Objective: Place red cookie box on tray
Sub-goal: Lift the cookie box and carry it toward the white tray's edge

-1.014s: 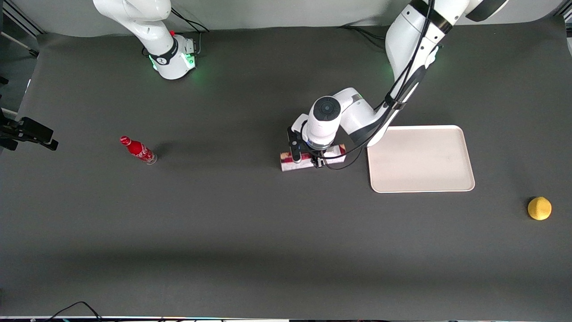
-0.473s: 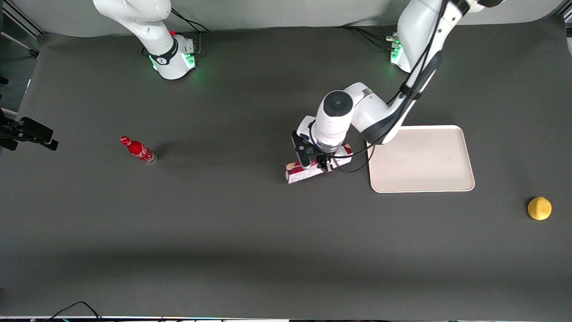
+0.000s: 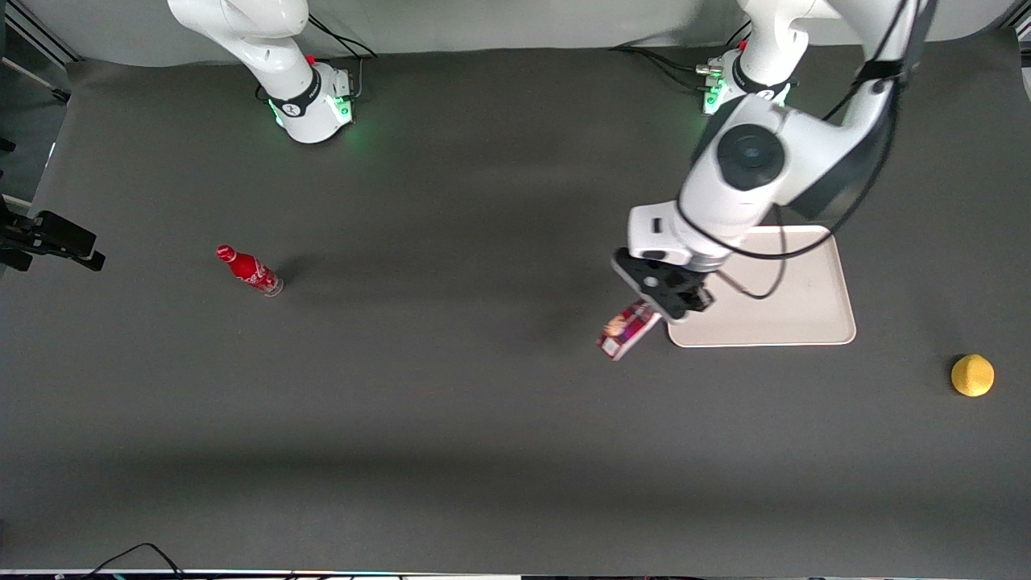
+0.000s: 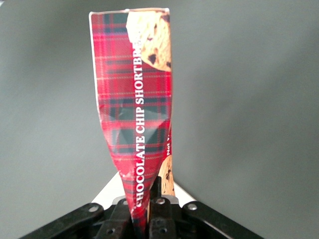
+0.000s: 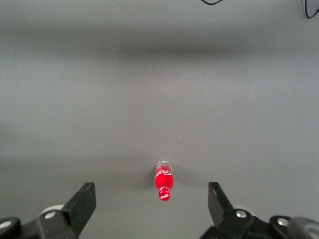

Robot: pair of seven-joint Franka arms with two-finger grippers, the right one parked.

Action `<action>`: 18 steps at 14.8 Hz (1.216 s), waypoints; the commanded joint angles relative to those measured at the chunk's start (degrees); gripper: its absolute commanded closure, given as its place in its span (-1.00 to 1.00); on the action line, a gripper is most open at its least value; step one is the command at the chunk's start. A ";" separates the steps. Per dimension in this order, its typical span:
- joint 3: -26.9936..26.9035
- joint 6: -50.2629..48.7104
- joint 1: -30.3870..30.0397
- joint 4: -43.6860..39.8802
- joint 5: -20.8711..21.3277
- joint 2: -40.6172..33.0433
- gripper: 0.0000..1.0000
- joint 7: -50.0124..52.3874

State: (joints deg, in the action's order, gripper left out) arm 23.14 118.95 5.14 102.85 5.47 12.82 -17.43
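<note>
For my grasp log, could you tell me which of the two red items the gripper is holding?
The red cookie box, a tartan carton clamped in the gripper beside the tray. The red bottle stands untouched toward the parked arm's end.

Pretty standard glossy white working arm (image 3: 773,173) here: fat rounded links, dark grey bands at the joints, and a round dark cap on the wrist housing. Thin black cables loop along it. Its base glows green. The black end effector (image 3: 662,300) has slim fingers (image 4: 158,219) with small silver screw heads near them.
</note>
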 commanded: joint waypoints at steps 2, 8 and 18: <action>-9.14 -11.54 -2.59 -6.61 -3.97 -3.40 1.00 1.87; -22.68 -10.59 -4.17 2.25 -3.54 -7.10 1.00 5.92; -32.37 18.66 -6.28 30.46 -7.30 -8.34 1.00 0.73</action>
State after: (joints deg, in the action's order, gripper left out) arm -9.23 130.84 -1.36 125.59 1.36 7.60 -15.94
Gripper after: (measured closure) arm 0.921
